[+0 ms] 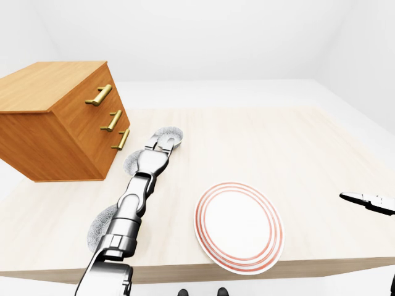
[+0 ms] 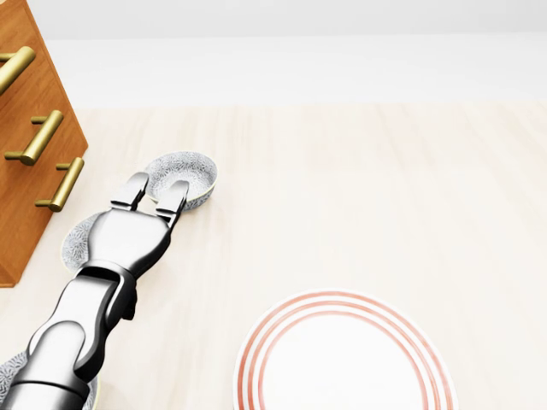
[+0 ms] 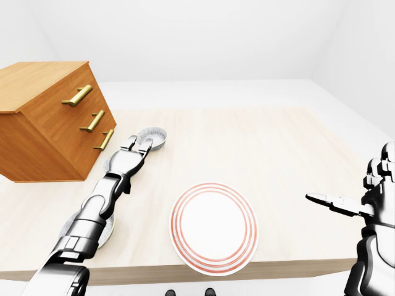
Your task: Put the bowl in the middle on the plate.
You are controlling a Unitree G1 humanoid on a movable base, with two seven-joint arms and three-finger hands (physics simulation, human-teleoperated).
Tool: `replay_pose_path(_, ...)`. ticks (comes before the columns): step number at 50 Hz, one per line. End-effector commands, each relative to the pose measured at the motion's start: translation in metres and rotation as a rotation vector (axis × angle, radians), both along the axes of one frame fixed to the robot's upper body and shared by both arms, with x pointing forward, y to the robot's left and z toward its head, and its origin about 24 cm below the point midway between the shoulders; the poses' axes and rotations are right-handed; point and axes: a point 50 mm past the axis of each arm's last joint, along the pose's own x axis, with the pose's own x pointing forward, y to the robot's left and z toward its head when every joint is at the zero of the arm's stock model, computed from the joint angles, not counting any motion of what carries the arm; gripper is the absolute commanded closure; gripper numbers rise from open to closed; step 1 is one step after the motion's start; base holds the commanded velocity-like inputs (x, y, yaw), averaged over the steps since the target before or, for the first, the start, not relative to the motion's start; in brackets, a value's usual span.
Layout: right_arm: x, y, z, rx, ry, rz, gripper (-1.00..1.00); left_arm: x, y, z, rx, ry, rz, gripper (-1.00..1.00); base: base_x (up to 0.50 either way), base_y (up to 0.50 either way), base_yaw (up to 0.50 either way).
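Three patterned grey bowls stand in a row at the left of the wooden table. The middle bowl is mostly covered by my left hand, and only its left rim shows. My left hand is open, its palm above the middle bowl and its straight fingers reaching over the near rim of the far bowl. The near bowl lies under my forearm. The white plate with red rings sits near the table's bottom edge, to the right of the arm. My right hand hovers open at the far right, away from everything.
A wooden drawer cabinet with brass handles stands on the table to the left of the bowls. The table's near edge runs just below the plate. Bare tabletop stretches right of and above the plate.
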Motion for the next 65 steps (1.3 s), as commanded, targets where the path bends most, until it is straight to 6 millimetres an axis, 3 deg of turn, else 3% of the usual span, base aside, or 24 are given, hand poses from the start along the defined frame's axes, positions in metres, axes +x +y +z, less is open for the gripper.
replay_pose_path(1, 0.001, 0.000, -0.001, 0.004, 0.004, -0.002, -1.00, 0.002, 0.001, -0.004, 0.006, 0.018, 0.003, -1.00, 0.00, 0.00, 0.00)
replay_pose_path(13, 0.001, -0.001, -0.003, 0.009, 0.009, -0.002, -1.00, 0.001, 0.001, -0.001, 0.010, 0.017, 0.004, -1.00, 0.00, 0.00, 0.00)
replay_pose_path(42, 0.002, -0.001, -0.004, 0.010, 0.014, -0.005, -1.00, -0.010, 0.018, -0.020, -0.018, 0.047, 0.048, -1.00, 0.00, 0.00, 0.00)
replay_pose_path(65, 0.002, 0.000, 0.000, -0.003, 0.005, -0.004, -1.00, -0.013, 0.031, -0.022, -0.044, 0.050, 0.100, -1.00, 0.00, 0.00, 0.00)
